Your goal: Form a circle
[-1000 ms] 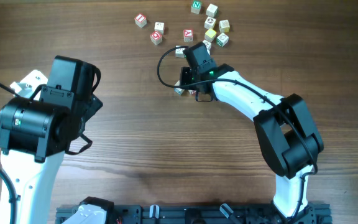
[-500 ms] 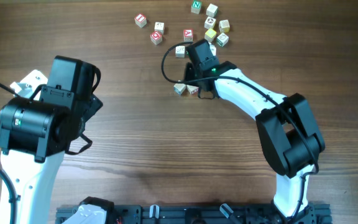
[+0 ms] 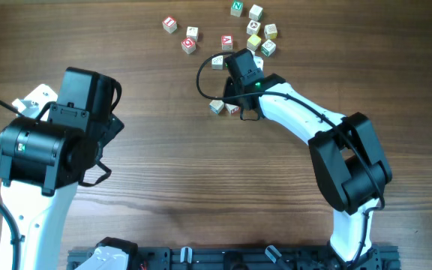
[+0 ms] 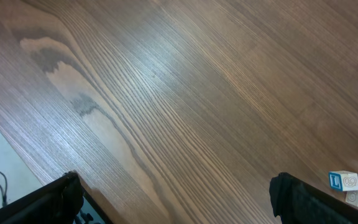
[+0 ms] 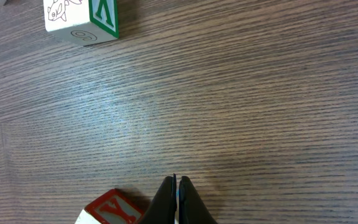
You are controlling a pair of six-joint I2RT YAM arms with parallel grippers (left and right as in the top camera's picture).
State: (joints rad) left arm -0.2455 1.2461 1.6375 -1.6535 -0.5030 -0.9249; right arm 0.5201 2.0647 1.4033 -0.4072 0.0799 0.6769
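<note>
No ring of cubes shows. Two pale letter cubes [image 3: 216, 106] [image 3: 233, 109] sit close together beside my right arm's wrist [image 3: 242, 75], which hides anything underneath it. In the right wrist view my right gripper [image 5: 176, 180] is shut with nothing between its fingers, low over bare wood. A red-lettered Y cube [image 5: 114, 210] lies just left of the fingers, and a green-lettered cube [image 5: 82, 22] is further off at the top left. My left gripper [image 4: 176, 180] hangs wide open over bare wood, far left of the cubes.
Several loose letter cubes are scattered at the far side, from a red one [image 3: 170, 24] across to a green one [image 3: 268, 48]. One cube [image 3: 217, 62] lies by the right arm's cable. A blue-marked cube [image 4: 344, 180] shows at the left wrist view's right edge.
My right wrist has shifted slightly right and away, so the two cubes beside it show more fully. The left arm has stayed still.
</note>
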